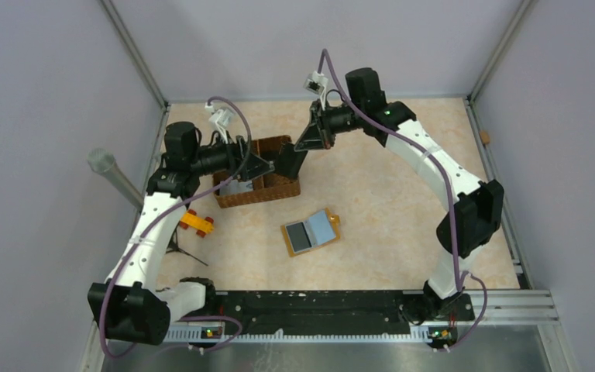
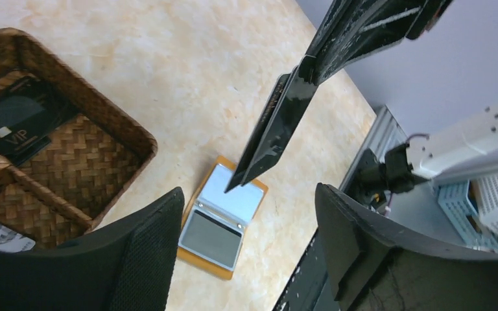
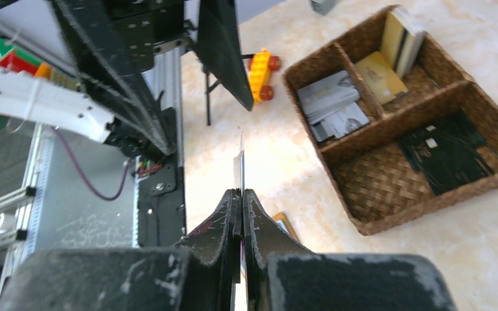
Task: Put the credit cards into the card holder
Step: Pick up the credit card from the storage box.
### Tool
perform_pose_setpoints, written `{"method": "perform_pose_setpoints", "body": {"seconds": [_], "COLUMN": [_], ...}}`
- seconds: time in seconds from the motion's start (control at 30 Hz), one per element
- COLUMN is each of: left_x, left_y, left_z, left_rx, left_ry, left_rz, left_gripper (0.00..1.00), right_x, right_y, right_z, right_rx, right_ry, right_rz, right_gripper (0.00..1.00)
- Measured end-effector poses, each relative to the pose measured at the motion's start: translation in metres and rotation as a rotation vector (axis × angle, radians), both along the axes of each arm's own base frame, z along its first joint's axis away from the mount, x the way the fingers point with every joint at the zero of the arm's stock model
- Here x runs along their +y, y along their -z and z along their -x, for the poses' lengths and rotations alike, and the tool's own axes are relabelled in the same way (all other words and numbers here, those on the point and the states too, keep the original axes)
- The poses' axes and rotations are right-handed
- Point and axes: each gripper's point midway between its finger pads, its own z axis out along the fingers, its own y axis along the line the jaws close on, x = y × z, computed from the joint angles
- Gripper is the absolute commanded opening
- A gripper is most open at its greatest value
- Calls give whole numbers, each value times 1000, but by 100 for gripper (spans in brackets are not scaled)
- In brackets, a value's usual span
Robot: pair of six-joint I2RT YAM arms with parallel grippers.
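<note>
Pinching card aloft, right jaws

Woven basket, orange toy block, table

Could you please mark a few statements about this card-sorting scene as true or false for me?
1. The right gripper is shut on a black card. True.
2. The card holder lies closed. False: it lies open on the table.
3. The left gripper holds a card. False: it is open and empty.
4. Other cards lie in the basket. True.
5. The toy block sits in the basket. False: it is on the table, outside it.
</note>
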Motion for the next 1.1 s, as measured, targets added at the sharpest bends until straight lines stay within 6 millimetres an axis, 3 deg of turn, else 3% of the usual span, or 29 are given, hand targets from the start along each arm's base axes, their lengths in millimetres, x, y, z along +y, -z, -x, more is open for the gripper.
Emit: {"method": "perform_pose_setpoints", "body": {"seconds": [0.2,0.43,0.6,0.77,1.03,1.1], "left_x": [-9,-17,-27,-31,-37,-39], "left_y": [-6,-9,-12,-12,-11,-12], "left_z": [18,28,36,38,41,44], "left_rx": [1,6,8,9,24,26], "left_ry": [111,174,229,255,279,293], "left_rz": [45,95,113,120,129,133], "left_gripper": [54,47,35,29,0,0], "right_x": [-2,-4,-5,-5,-6,-6], "right_y": [-12,-12,-14,-16,-15,-15], "right_z": [24,38,43,46,48,48], "right_rx": [-6,13,25,24,31,30], "right_ry": [-123,-189,-216,-233,-240,-239], "right_rz": [-49,-63,-74,-84,-85,-81], "right_gripper": [0,0,0,0,0,0]}}
